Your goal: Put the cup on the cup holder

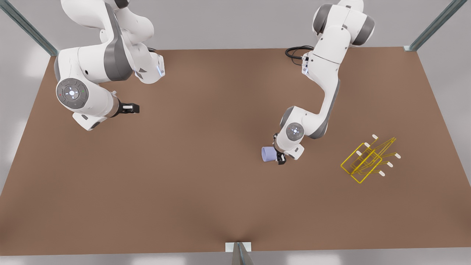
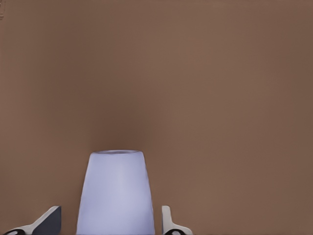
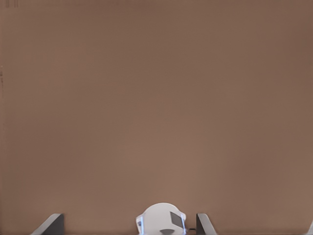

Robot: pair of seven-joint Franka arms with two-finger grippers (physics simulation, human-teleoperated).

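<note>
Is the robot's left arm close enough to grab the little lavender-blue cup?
Probably yes. The left gripper is already at the small lavender-blue tapered cup, with a finger on either side of it and gaps showing. Only bare brown table surrounds it, so nothing blocks the way.

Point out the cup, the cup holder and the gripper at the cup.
cup (image 1: 268, 154): front view, on its lavender side wall.
cup holder (image 1: 362, 162): front view, on its yellow wire loops.
left gripper (image 1: 276, 154): front view, midway between the fingertips beside the cup.
</note>
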